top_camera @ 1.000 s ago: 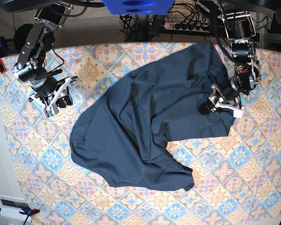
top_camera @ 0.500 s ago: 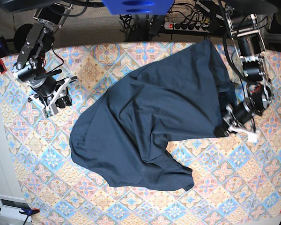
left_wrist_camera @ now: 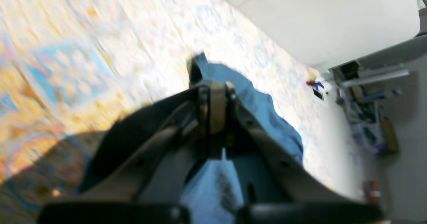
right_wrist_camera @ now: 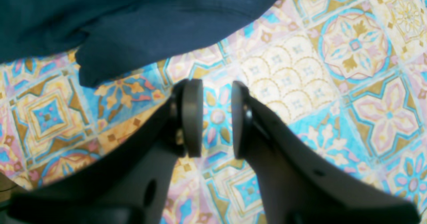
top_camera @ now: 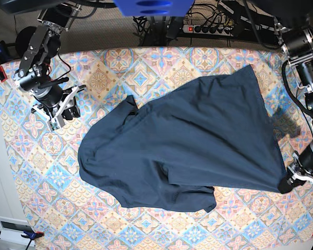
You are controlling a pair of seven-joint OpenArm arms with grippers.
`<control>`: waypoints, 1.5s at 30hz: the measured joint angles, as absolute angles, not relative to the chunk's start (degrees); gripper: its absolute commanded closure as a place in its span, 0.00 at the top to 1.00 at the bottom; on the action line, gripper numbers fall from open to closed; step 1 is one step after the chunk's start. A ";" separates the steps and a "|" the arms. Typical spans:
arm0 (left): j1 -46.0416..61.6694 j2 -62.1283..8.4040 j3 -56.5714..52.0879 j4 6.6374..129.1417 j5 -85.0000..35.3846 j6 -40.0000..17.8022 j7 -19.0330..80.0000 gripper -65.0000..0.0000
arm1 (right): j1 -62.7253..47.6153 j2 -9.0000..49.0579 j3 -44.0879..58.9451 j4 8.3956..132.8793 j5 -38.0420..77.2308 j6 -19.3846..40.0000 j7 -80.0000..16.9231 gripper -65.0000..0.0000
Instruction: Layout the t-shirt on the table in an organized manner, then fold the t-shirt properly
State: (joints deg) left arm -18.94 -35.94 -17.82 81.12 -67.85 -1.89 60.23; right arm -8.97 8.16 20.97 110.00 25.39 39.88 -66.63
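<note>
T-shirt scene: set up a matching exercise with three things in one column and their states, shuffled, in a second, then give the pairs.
Things:
1. left gripper
2. right gripper
3. t-shirt

States:
A. jaws apart over bare patterned table, holding nothing
B. spread loosely and rumpled across the middle
C. jaws closed on a corner of the fabric held up well above the table

Pairs: 1-C, 2-A, 3-B
</note>
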 measured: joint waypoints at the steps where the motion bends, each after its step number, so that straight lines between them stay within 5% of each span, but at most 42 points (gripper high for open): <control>1: -19.40 -36.62 -17.80 81.12 -67.70 -1.89 60.29 0.00 | -8.86 8.08 20.93 110.00 25.43 39.88 -66.61 0.22; 9: -21.74 -39.75 -17.85 79.40 -55.70 -2.04 55.72 0.01 | -8.86 8.12 20.03 110.00 25.34 39.86 -66.65 0.22; 17: -21.47 -37.63 -17.76 73.28 -42.06 -2.00 47.46 0.32 | -8.88 8.14 18.39 110.00 25.47 39.86 -66.67 0.22; 25: -23.77 -37.69 -18.15 71.24 -42.39 -2.00 57.19 0.42 | -8.95 8.27 16.58 110.00 25.32 39.86 -66.67 0.23; 31: -7.88 -36.80 -24.84 84.84 -57.78 -1.80 66.59 0.42 | -8.95 7.94 13.80 110.02 25.54 40.03 -66.65 0.23; 39: 17.63 -29.30 -39.35 103.66 -60.53 -1.76 66.98 0.42 | -8.62 8.10 13.72 109.93 25.76 39.88 -66.26 0.23; 45: 23.31 -24.84 -41.56 103.79 -59.77 -1.48 66.78 0.42 | -8.78 8.43 13.76 109.86 24.91 39.83 -66.83 0.23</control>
